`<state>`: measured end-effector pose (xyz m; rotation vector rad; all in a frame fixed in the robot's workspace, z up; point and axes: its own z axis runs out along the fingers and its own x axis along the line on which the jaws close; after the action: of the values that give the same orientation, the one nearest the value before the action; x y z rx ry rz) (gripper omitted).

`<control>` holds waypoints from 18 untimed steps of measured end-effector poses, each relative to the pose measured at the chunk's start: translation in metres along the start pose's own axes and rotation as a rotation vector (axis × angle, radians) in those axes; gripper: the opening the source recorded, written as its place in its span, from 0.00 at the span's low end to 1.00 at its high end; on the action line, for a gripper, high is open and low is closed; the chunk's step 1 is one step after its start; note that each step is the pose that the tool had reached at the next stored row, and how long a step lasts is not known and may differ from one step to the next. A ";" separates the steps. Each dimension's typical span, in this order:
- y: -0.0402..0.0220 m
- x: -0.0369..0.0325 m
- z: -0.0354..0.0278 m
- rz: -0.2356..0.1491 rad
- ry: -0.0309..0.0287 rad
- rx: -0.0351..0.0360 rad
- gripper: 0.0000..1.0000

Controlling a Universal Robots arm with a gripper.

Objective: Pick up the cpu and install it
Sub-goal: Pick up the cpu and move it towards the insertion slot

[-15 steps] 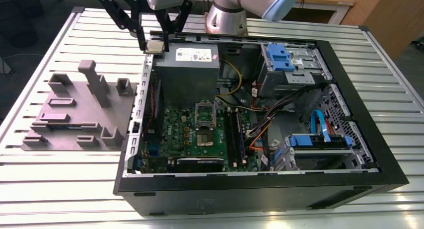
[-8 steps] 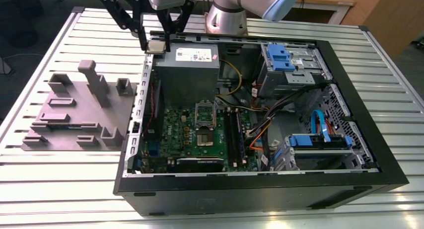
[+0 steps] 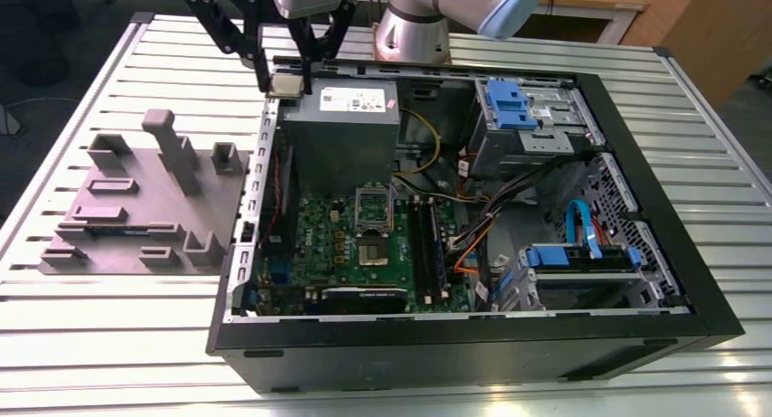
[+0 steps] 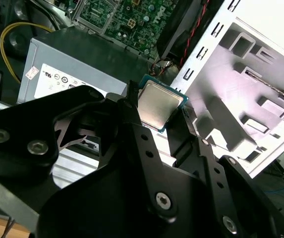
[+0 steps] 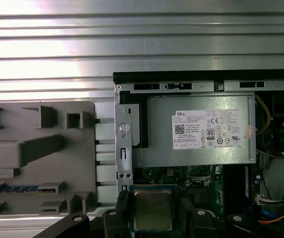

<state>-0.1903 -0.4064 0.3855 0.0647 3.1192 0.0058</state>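
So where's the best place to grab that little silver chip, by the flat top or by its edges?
By two opposite edges, coming in from the sides. The cpu is a thin flat square, so its silvery top offers nothing to pinch. The gripper holds it that way now, shut on its thin rim near the grey box, with the top face left bare.

Slatted aluminium table (image 3: 108, 326), glare on slats; wooden furniture (image 3: 693, 28) behind.

Silver-grey jointed arm (image 3: 417, 23) carrying black two-finger gripper (image 3: 287, 83), pointing down, clamped on small silvery square cpu (image 4: 157, 104).
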 end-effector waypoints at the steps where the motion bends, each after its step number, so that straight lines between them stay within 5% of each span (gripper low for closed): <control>1: 0.0000 -0.0002 0.0000 0.000 0.0000 0.0000 0.47; 18: 0.0002 -0.0044 0.0001 0.000 0.0001 0.0001 0.47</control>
<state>-0.1859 -0.4064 0.3855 0.0648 3.1193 0.0057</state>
